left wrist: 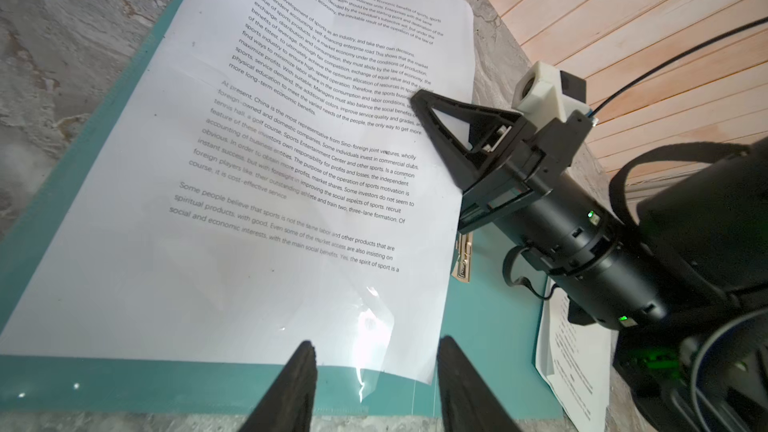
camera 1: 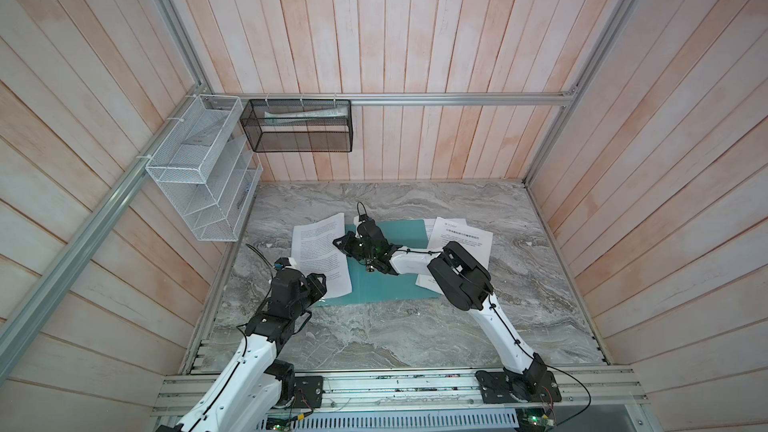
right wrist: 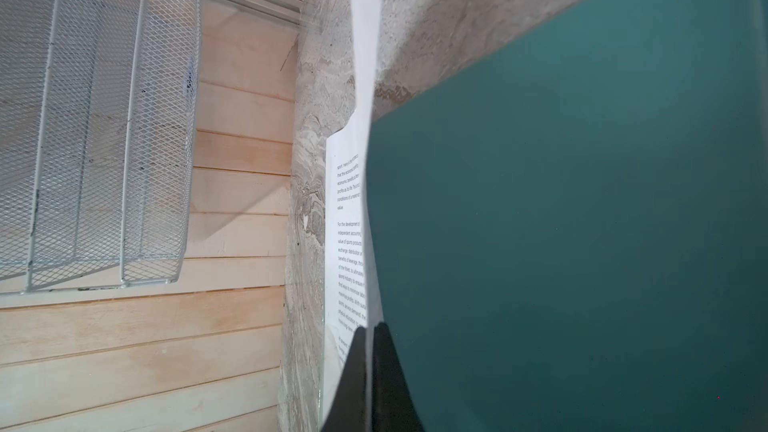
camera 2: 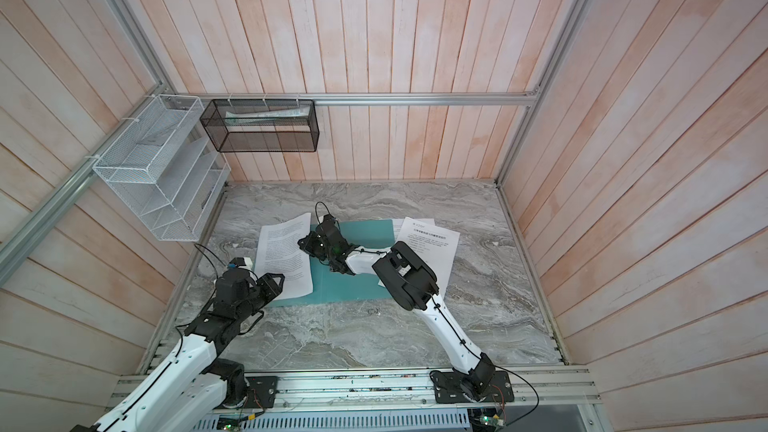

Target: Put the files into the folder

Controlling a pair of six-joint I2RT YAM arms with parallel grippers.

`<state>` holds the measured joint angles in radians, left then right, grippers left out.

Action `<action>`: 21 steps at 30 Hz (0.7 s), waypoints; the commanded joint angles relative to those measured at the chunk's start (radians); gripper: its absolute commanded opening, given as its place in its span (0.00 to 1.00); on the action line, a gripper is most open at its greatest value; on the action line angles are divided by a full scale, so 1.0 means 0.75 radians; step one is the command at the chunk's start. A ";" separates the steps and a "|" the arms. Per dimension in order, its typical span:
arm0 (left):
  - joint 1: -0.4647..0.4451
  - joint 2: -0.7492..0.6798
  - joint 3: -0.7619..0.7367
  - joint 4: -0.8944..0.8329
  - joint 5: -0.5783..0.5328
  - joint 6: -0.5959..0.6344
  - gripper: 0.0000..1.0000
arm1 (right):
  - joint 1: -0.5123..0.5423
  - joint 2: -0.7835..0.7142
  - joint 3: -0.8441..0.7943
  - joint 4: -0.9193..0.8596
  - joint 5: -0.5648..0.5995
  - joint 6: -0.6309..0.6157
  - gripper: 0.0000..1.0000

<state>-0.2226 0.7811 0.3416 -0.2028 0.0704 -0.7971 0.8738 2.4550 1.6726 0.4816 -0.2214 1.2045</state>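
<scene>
Marble table (camera 1: 374, 326): the right wrist view shows right pincer (right wrist: 369, 351) clenched on sheet (right wrist: 365, 76); left pincer (left wrist: 374, 384) released.

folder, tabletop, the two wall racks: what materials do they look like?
Folder: looks like thin matte teal plastic, its edge translucent in the left wrist view; could be coated card.
Tabletop: grey veined marble look; real stone or printed laminate, can't tell.
White rack: painted wire frame with expanded metal mesh.
Black basket: fine dark metal mesh, see-through.
</scene>
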 commanded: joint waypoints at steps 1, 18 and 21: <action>0.007 -0.018 -0.011 -0.025 -0.020 0.018 0.50 | 0.021 -0.066 -0.019 -0.057 0.050 0.005 0.00; 0.008 -0.060 -0.032 -0.037 -0.014 0.012 0.50 | 0.044 -0.093 -0.052 -0.076 0.041 -0.015 0.00; 0.008 -0.069 -0.037 -0.038 -0.010 0.012 0.50 | 0.044 -0.070 -0.007 -0.111 0.002 -0.042 0.00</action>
<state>-0.2226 0.7422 0.3370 -0.2222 0.0704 -0.7975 0.8989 2.4130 1.6257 0.4351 -0.1886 1.2072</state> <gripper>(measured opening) 0.499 0.047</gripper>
